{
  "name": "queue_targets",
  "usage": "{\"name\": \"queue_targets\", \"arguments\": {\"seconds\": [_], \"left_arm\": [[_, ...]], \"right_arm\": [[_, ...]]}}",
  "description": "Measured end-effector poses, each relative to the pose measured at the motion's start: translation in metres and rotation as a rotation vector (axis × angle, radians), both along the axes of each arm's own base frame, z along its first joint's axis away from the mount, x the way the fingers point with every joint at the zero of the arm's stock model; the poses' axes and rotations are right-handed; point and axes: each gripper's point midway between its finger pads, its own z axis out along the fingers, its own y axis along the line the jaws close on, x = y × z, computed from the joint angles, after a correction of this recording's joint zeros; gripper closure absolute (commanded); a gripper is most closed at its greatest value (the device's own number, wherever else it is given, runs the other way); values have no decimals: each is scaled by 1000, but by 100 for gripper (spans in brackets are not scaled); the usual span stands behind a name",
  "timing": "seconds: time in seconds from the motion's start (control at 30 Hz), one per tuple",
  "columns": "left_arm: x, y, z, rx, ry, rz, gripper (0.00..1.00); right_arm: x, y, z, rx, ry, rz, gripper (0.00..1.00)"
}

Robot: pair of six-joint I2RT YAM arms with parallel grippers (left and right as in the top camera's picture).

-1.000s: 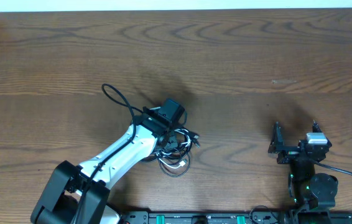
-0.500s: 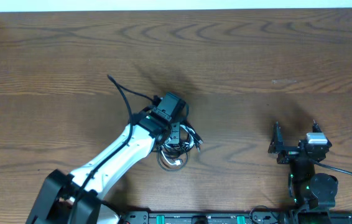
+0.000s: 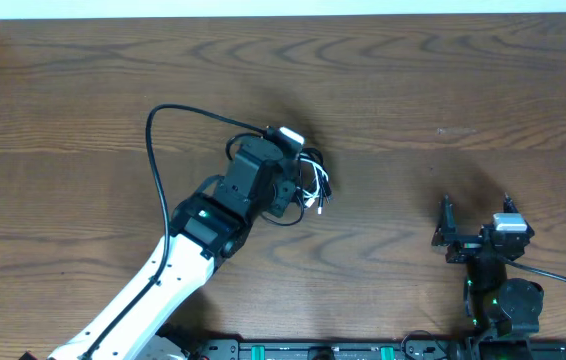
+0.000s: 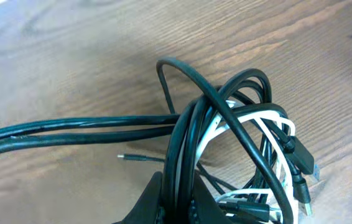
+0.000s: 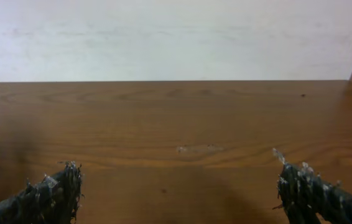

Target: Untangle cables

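Overhead: left gripper (image 3: 285,188) clamped on the cables (image 3: 311,186), a tangled bundle left of centre; right gripper (image 3: 475,214) spread, empty, well apart; left wrist: black loops wrap one white cord (image 4: 250,117); likely light, limp, slippery; grasp a free plug end (image 4: 308,167); right wrist: only table (image 5: 176,124) ahead

You have a dark wood-grain bench (image 3: 443,80) before you, backed by a white wall (image 5: 176,37) along its far edge.
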Motion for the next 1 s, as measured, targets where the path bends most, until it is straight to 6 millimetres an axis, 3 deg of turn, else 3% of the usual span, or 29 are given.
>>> {"name": "queue_targets", "arguments": {"seconds": [0.2, 0.37, 0.53, 0.77, 1.0], "left_arm": [[3, -2, 5, 91, -71, -112, 92], [14, -9, 23, 100, -179, -161, 93], [19, -13, 38, 142, -271, -223, 93], [23, -23, 51, 154, -353, -294, 93], [28, -27, 62, 116, -395, -278, 93]], "right_arm": [[0, -1, 0, -5, 0, -6, 1], [0, -2, 2, -5, -7, -9, 1], [0, 14, 13, 2, -51, 81, 1], [-1, 26, 11, 6, -44, 150, 1], [5, 32, 19, 13, 54, 188, 1]]}}
